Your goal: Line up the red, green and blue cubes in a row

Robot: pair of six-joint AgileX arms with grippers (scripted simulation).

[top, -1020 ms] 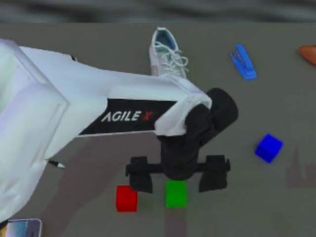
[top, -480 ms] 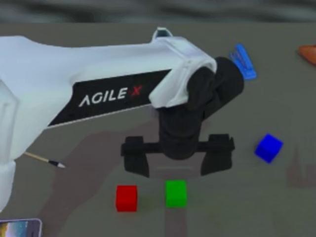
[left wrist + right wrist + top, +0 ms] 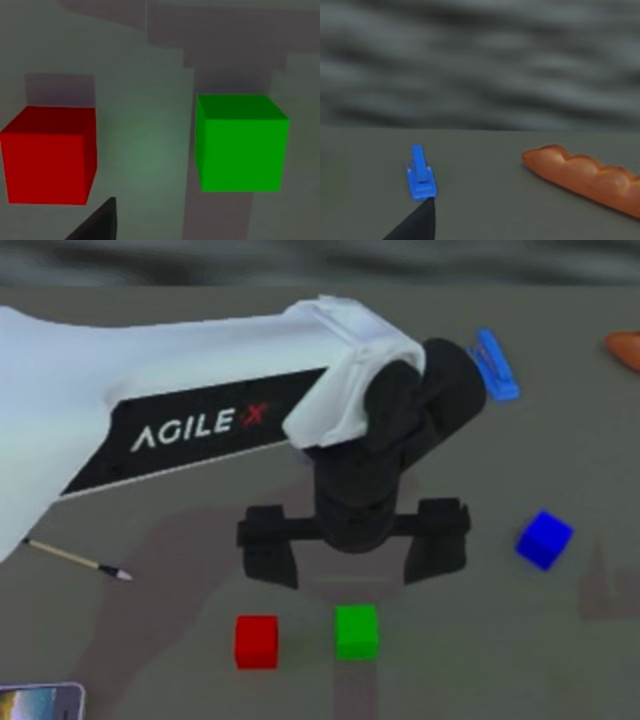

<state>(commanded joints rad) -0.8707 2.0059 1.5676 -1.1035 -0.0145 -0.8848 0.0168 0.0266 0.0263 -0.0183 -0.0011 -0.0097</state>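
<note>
Red cube (image 3: 256, 641) and green cube (image 3: 356, 631) – plain, solid-coloured, equal size – sit side by side near front edge of table (image 3: 560, 440), small gap between, both flat on faces. Blue cube (image 3: 544, 539) lies well apart toward right, turned at angle. Left gripper (image 3: 352, 560) hovers just behind green cube, jaws spread wide, holding nothing. Right gripper state – cannot tell. Light-blue stapler (image 3: 492, 364) near far edge.

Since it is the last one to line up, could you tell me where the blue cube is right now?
In the top view the blue cube lies alone on the table's right side, apart from the green cube and the open left gripper.
</note>
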